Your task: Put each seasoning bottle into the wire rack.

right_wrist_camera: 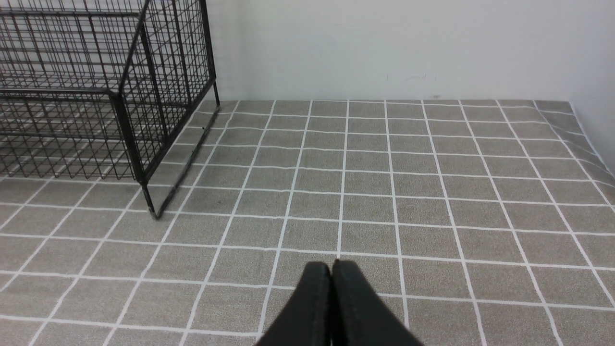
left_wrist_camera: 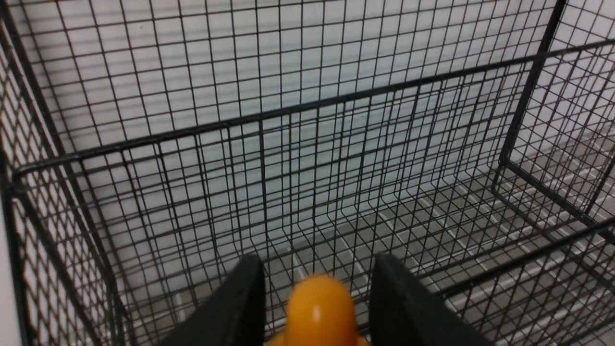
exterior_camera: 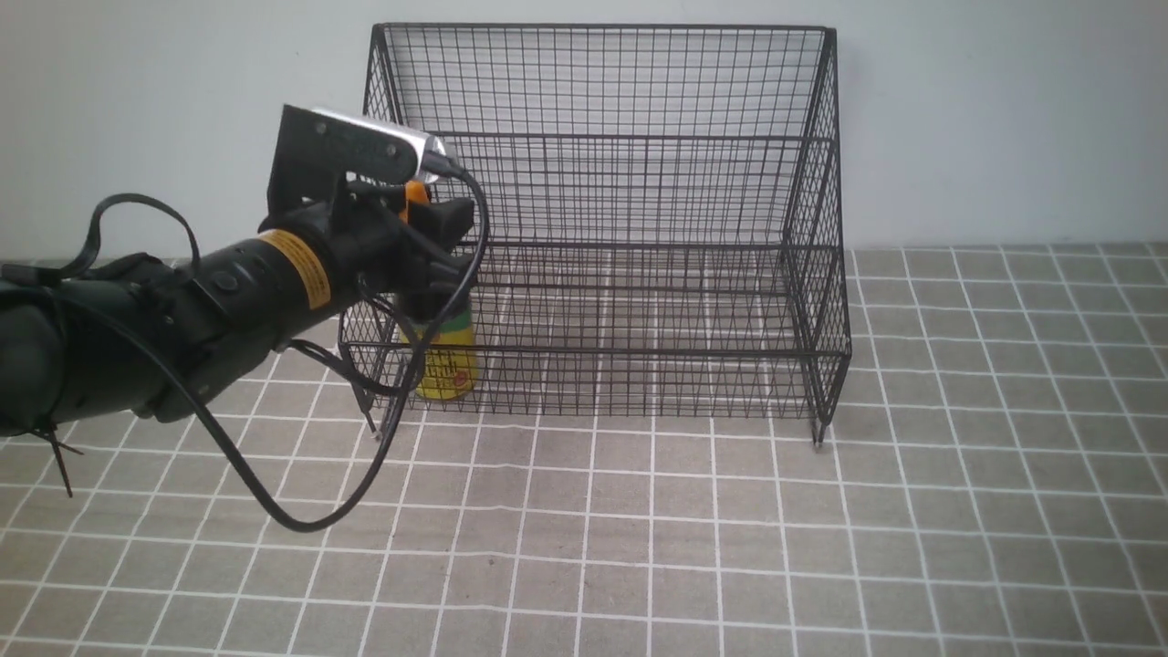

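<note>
Seasoning bottle with an orange pointed cap (left_wrist_camera: 321, 312) and a yellow label (exterior_camera: 445, 365) is only partly visible: in the front view the left arm's dark gripper (exterior_camera: 447, 251) covers its middle, leaving a sliver of orange above and the label below, behind the front mesh. It stands inside the large black two-tiered wire-mesh rack (exterior_camera: 639, 351), in the front lower part at the rack's left end. The label's characters are too small and crossed by wires to read.

In the left wrist view the fingers stand apart on either side of the cap, blurred and cut off by the picture's edge, with a gap showing beside the cap's tip; whether they touch the bottle lower down cannot be told. A loose black cable (exterior_camera: 301, 525) loops from the left arm and passes in front of the rack's left end and part of the bottle.

The right gripper (right_wrist_camera: 331, 293), seen only in its own wrist view, has its black fingertips pressed together over the grey floor with white grid lines (exterior_camera: 593, 547). Behind the rack is a pale wall (exterior_camera: 995, 119). That wrist view cuts off most of the rack.
</note>
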